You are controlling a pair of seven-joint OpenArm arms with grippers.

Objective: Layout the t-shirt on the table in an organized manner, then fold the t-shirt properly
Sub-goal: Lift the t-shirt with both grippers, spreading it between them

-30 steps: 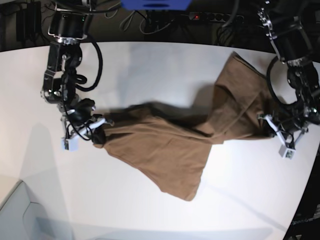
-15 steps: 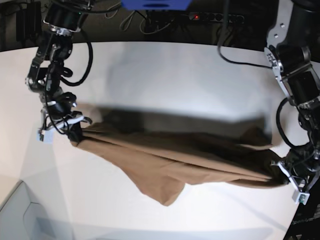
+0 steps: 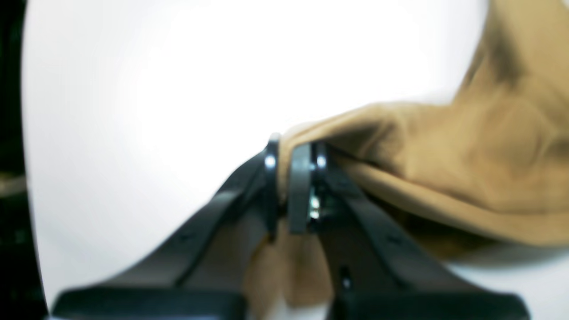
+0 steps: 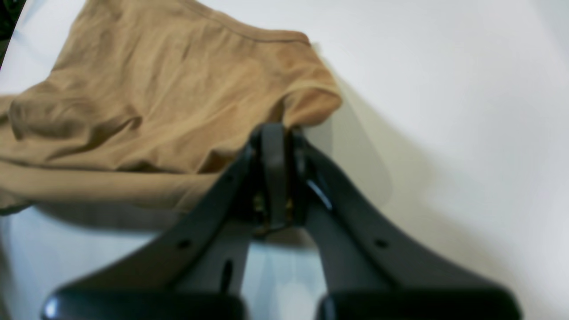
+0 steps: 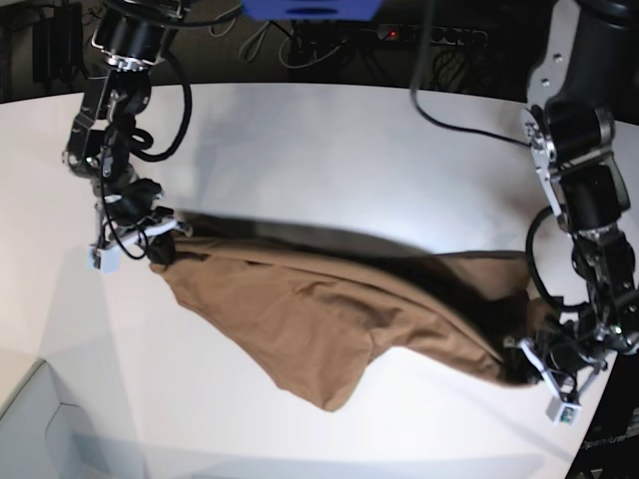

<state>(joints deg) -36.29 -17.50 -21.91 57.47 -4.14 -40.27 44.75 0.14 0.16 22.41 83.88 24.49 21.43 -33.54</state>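
T-shirt (image 5: 329, 314): tan-brown, stretched between 9 and 4 o'clock across white counter (image 5: 329, 140), middle sagging toward 6 o'clock in loose point. Right hand (image 5: 158, 244) clamped shut on cloth edge at 9 o'clock; left hand (image 5: 527, 364) likewise pinched shut on cloth at 4 o'clock. Judged early in layout: not yet spread flat, wrinkled, sleeves unsorted; all folding outstanding.

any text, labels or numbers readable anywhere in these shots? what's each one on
None can be read.
Plain tan-brown cotton t-shirt: no print or tag text visible.
Smooth white tabletop: unmarked.
Blue object at the base view's top edge: no legible marking.
Small pale blocks on both grippers: too small to read.
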